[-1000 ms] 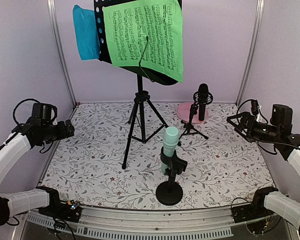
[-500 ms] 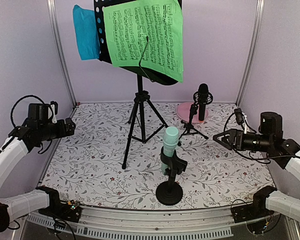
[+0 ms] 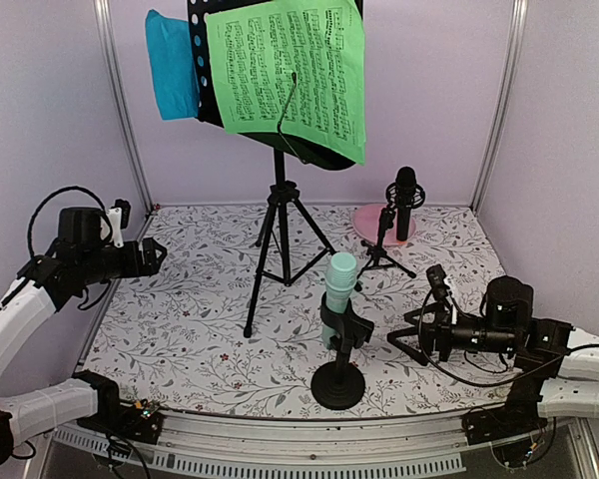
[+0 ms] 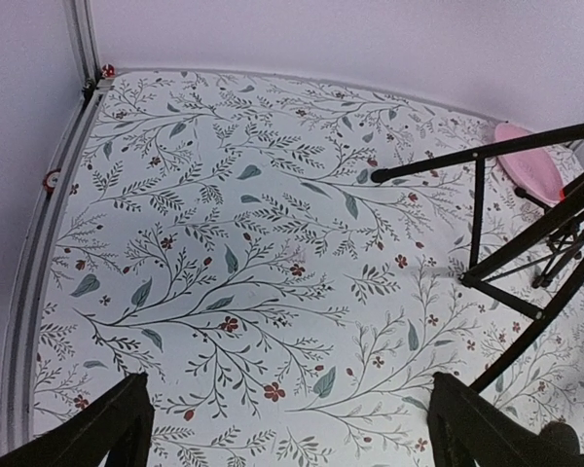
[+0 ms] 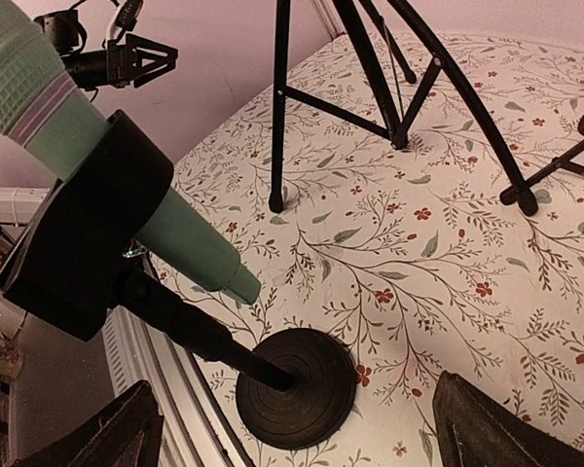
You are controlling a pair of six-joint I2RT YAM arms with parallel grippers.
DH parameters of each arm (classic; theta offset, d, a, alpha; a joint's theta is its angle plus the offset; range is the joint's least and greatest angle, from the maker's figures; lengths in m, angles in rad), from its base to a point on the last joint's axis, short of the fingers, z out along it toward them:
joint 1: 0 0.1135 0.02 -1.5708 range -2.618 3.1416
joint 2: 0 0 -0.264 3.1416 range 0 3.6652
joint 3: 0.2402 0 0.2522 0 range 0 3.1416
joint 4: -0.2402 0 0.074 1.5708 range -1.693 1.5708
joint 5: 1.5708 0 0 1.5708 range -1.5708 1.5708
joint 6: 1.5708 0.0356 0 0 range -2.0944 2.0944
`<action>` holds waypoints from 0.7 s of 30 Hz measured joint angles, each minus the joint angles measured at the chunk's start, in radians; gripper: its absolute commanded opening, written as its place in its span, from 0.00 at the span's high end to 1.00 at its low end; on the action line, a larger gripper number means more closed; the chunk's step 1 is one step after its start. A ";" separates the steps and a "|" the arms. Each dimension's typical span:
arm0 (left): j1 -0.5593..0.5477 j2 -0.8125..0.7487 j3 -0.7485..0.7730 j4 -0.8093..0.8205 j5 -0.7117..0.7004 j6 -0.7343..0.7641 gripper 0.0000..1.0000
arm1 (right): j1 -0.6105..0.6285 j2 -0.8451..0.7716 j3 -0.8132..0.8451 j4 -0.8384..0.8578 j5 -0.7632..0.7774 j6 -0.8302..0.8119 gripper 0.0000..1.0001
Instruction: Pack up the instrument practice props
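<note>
Levels the right gripper [image 3: 404, 339], fingers apart and empty, at the mint-green microphone [image 3: 339, 279] clipped in its round-based support [image 3: 337, 384] at lower centre, apparently to pull it free first. Hangs the left gripper [image 3: 158, 254], fingers apart too, at mid-left, clear of the sheet-music rack [image 3: 279, 205].

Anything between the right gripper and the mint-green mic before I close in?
Nothing visible. The right gripper, jaws open, faces the mint-green microphone clipped in its black support; only the floral table lies between them.
</note>
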 measured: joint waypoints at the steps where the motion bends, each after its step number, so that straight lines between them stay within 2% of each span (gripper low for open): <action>1: -0.001 0.000 0.000 0.000 0.002 0.001 0.01 | 0.029 0.013 -0.008 0.024 0.026 -0.006 0.01; 10: -0.008 -0.011 -0.005 0.005 0.010 0.002 0.01 | 0.180 0.035 -0.130 0.232 0.145 -0.097 0.01; 21: -0.018 -0.012 -0.005 0.007 0.018 0.010 0.01 | 0.354 0.234 -0.180 0.500 0.270 -0.176 0.02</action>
